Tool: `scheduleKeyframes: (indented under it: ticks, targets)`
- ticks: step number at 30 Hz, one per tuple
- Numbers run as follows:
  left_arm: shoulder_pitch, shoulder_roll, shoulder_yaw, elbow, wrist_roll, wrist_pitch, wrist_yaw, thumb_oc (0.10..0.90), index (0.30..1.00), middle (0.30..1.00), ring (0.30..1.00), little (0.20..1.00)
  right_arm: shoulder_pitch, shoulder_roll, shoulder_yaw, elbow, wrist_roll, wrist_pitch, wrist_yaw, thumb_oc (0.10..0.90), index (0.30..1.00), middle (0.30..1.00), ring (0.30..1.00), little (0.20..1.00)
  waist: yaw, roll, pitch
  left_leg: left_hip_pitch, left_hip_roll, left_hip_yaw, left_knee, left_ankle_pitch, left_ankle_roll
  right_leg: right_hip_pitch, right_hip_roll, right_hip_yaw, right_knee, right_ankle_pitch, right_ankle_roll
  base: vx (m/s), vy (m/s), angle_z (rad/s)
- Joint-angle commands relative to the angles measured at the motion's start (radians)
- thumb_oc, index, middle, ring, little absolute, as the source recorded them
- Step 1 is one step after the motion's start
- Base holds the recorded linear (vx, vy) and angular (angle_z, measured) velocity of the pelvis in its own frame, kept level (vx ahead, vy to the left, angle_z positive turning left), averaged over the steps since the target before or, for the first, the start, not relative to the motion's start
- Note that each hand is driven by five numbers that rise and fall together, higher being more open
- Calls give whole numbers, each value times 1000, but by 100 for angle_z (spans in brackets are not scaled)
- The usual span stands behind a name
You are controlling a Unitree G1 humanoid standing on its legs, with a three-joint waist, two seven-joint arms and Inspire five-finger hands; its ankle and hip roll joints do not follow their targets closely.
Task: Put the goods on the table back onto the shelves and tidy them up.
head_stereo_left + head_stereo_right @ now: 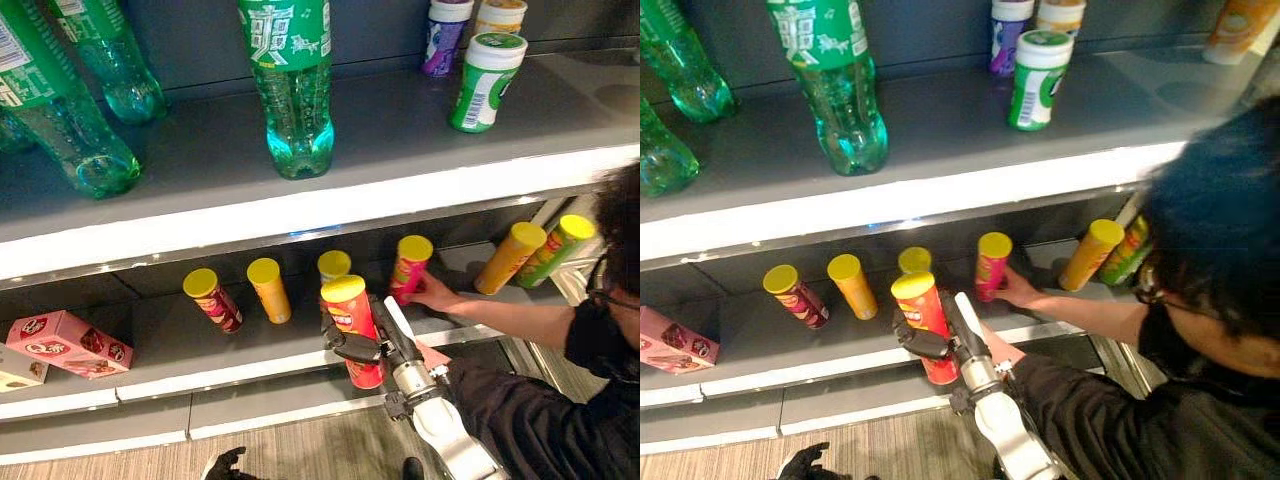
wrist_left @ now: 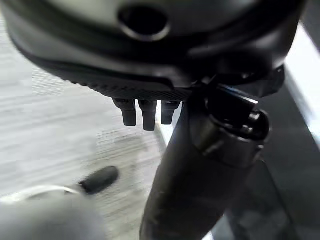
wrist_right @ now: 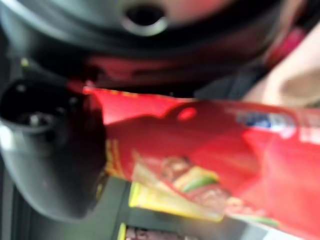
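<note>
Behind right hand (image 1: 365, 348); red can (image 1: 352, 322) half-hidden.

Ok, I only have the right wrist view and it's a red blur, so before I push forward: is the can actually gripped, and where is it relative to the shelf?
Observer: Yes. The right robot hand is curled round the red chip can, which is lid up at the front edge of the lower shelf.
Operator: Is anything in the way beyond it?
Observer: A person's hand is on the pink can, further back on that shelf and to the robot's right of yours.
Operator: And the left arm?
Observer: The left robot hand hangs low near the floor, below the shelf.
</note>
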Motion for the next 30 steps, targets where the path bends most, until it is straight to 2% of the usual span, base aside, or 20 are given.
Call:
scheduleKeyframes:
  ticks: [1,8,10,15,21,26,27,28,30]
  targets:
    - [-54,9,-25,80,28,-17,0,800,900,900,900,900,-66,6,-65,-235,36,-101,-1,400,300,300,300,300,-26,5,-7,15,17,-26,4,-112,18,45,-10,47,-14,79,-14,20,2,-6]
    - [-88,3,-23,75,21,-1,0,800,900,900,900,900,57,-23,-128,-327,70,-97,7,400,300,300,300,300,-59,-5,-35,43,16,-12,4,-120,24,63,-1,73,-14,87,-16,30,11,-7]
    - [-74,2,-33,94,23,-23,9,800,900,900,900,900,74,-15,-120,-336,70,-97,14,400,300,300,300,300,-72,-8,-40,57,17,-3,4,-127,24,67,1,82,-14,88,-18,46,13,-18]
    - [-71,-2,-30,97,57,-11,4,800,900,900,900,900,90,-25,-128,-332,82,-96,10,400,300,300,300,300,-68,-11,-45,61,15,0,4,-130,24,72,3,85,-14,84,-17,14,2,-8]
    - [-67,-16,-21,102,35,-16,10,800,900,900,900,900,114,-7,-134,-332,100,-92,6,400,300,300,300,300,-70,-22,-51,70,16,7,4,-134,25,76,3,86,-14,80,-16,14,-2,1]
    - [-49,-15,-22,97,50,-19,6,800,900,900,900,900,122,9,-144,-325,94,-93,5,400,300,300,300,300,-60,-31,-40,72,24,19,4,-132,22,76,11,62,-14,79,-11,-3,-22,-2]
    - [-49,-9,-7,97,50,-12,-11,800,900,900,900,900,131,12,-138,-310,108,-88,12,400,300,300,300,300,-58,-34,-40,74,27,25,4,-132,21,76,13,56,-14,79,-10,-7,-69,-18]
    - [-58,14,8,105,23,5,1,800,900,900,900,900,146,21,-128,-321,197,-62,87,400,300,300,300,300,-60,-39,-44,81,29,36,4,-131,20,76,19,57,-14,73,-10,-5,-55,-21]
    - [-62,27,0,83,16,8,-17,800,900,900,900,900,132,-29,-106,-340,263,-41,139,400,300,300,300,300,-60,-43,-46,86,30,38,4,-132,20,77,24,62,-14,64,-12,-3,-35,-21]
